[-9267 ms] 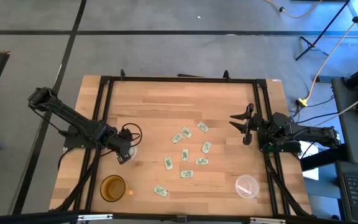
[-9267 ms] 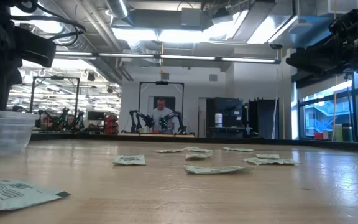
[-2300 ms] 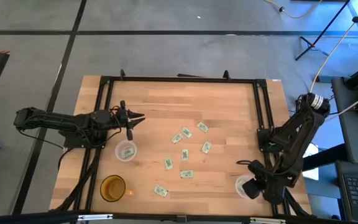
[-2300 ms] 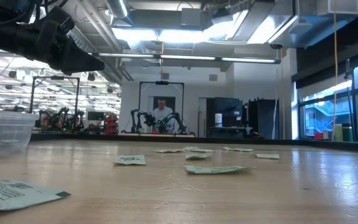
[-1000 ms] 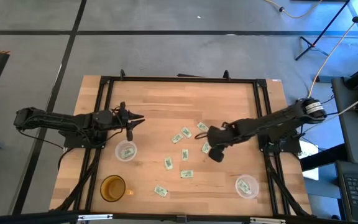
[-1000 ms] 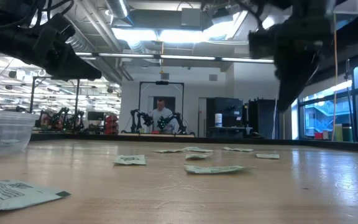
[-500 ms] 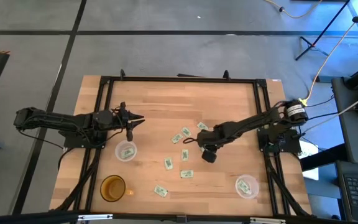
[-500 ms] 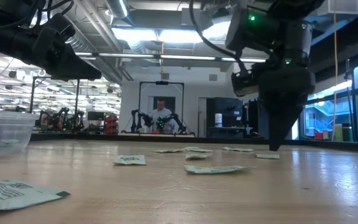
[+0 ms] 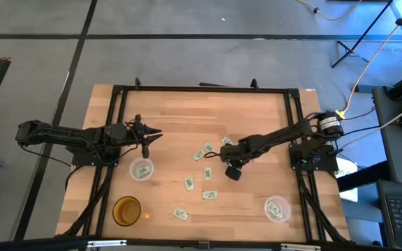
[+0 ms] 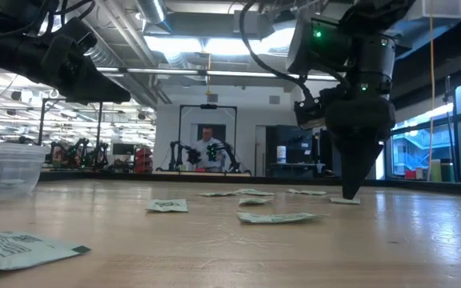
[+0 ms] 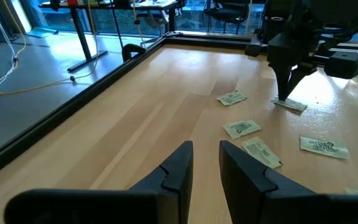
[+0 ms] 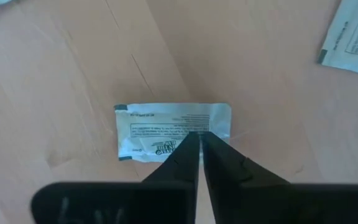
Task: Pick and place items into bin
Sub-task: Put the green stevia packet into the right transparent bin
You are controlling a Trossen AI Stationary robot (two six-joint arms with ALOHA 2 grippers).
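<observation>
Here the left tool (image 9: pixel 152 134) hovers near the bench's (image 9: pixel 257 111) left edge, fingers slightly apart, holding nothing. Mid-bench, several packets (image 9: pixel 207 171) lie scattered between the clear cups (image 9: pixel 141 169). The right tool (image 9: pixel 232 162) points straight down, tips nearly together, closing over one packet (image 12: pixel 173 131). Thin, light and probably slick, it lies flat; catching an edge looks wisest.

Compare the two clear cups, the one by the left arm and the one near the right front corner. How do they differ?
The clear cup by the left arm sits close beside the left hand, which waits apart from it; the clear cup at the right front corner has no hand near it, since the right hand is down on a packet mid-table. Both are round, clear, upright, and each holds something pale green.
</observation>
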